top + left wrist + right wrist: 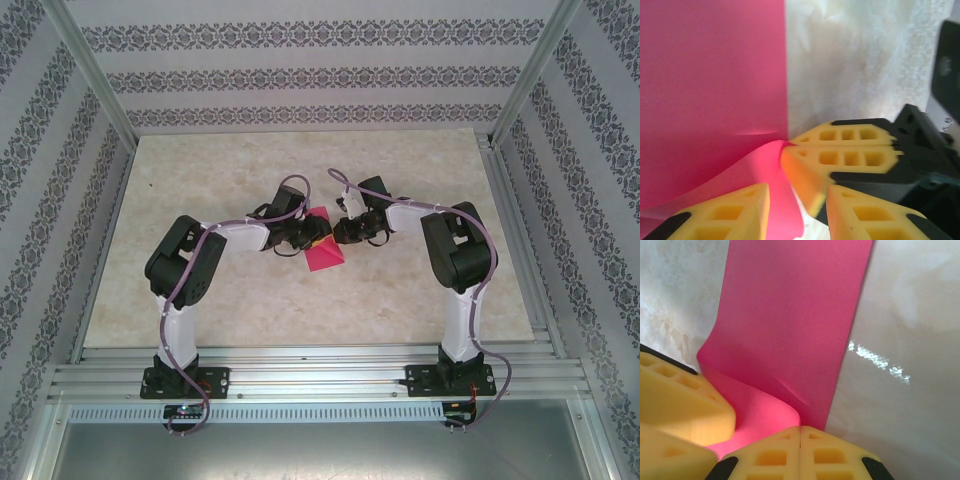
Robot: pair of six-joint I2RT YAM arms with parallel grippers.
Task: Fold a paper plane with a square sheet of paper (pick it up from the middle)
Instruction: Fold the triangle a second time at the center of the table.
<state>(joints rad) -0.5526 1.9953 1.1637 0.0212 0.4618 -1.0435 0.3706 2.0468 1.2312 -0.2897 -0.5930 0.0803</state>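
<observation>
The square sheet of paper (325,252) is bright magenta-pink and lies mostly flat on the table between the two arms. In the left wrist view the sheet (710,75) has a short crease, and one edge curls up off the table. My right gripper (800,429) is shut, its yellow fingertips (840,150) pinching that lifted edge of the sheet (790,315). My left gripper (799,200) is open. The raised paper flap and the right gripper's tip stand between its yellow fingers (725,215). Both grippers meet over the paper, left (305,240) and right (338,235).
The beige marbled tabletop (217,290) stretches around the paper. Patterned walls and metal frame posts (95,80) enclose it on three sides. An aluminium rail (320,370) carries both arm bases at the near edge.
</observation>
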